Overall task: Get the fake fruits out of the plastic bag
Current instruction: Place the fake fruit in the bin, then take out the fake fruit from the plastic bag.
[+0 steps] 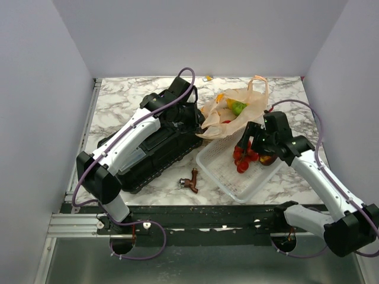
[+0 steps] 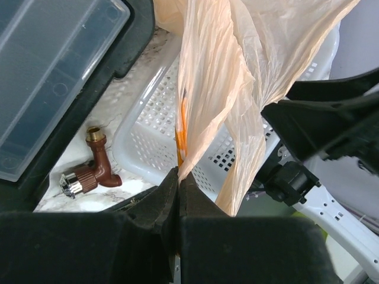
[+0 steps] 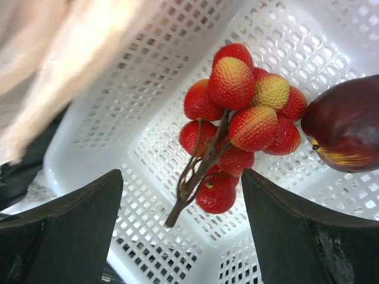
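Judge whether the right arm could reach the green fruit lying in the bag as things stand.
Probably yes. The right gripper stands open over the basket beside the bag, and the green fruit shows uncovered in its mouth, with the left gripper pinching the bag.

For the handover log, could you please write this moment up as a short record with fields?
left gripper: shut, pinching an edge of the plastic bag
right gripper: open over the white mesh basket, fingers clear of the fruit
red berry cluster: in the basket, beside a maroon-brown fruit
inside the bag: green lime and a yellow fruit show
elsewhere on the table: black case with a clear lid; brown tap fitting
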Robot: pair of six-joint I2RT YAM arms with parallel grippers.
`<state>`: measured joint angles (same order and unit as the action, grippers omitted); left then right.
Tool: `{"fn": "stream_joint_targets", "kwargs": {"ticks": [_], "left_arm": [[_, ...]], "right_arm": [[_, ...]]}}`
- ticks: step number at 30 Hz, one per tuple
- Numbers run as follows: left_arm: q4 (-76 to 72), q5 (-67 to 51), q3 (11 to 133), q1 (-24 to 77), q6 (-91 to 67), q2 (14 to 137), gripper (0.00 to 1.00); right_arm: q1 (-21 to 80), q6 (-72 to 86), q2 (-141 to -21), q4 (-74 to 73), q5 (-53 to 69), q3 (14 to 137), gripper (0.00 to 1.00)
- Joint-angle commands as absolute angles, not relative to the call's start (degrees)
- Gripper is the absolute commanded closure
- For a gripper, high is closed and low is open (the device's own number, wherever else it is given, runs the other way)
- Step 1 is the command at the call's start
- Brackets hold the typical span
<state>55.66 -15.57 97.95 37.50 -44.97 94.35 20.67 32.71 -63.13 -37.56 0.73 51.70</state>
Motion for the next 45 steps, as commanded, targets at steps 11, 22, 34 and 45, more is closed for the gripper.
{"fn": "stream_joint_targets", "kwargs": {"ticks": [11,22,34,45], "left_arm": [[54.4,-18.2,98.3,40.0,-43.8,95.9,1.0],[55.5,-20.2,101.5,41.0,-43.0,98.9,1.0],[56.0,-21.7,102.4,41.0,-42.3,100.4,1.0],[56.0,-22.6,101.3,41.1,-42.0,100.6,1.0]], "right_arm": [[20.7,28.3,-70.4,-35.2,-1.5,71.4,0.24],[20.7,20.0,-91.7,-22.5,-7.2,79.8,0.52],[20.5,13.2,-106.8,-21.9,-16.6,87.8,0.37],[20.6,10.2,-114.5,-20.0,-10.6,92.1,0.26]]}}
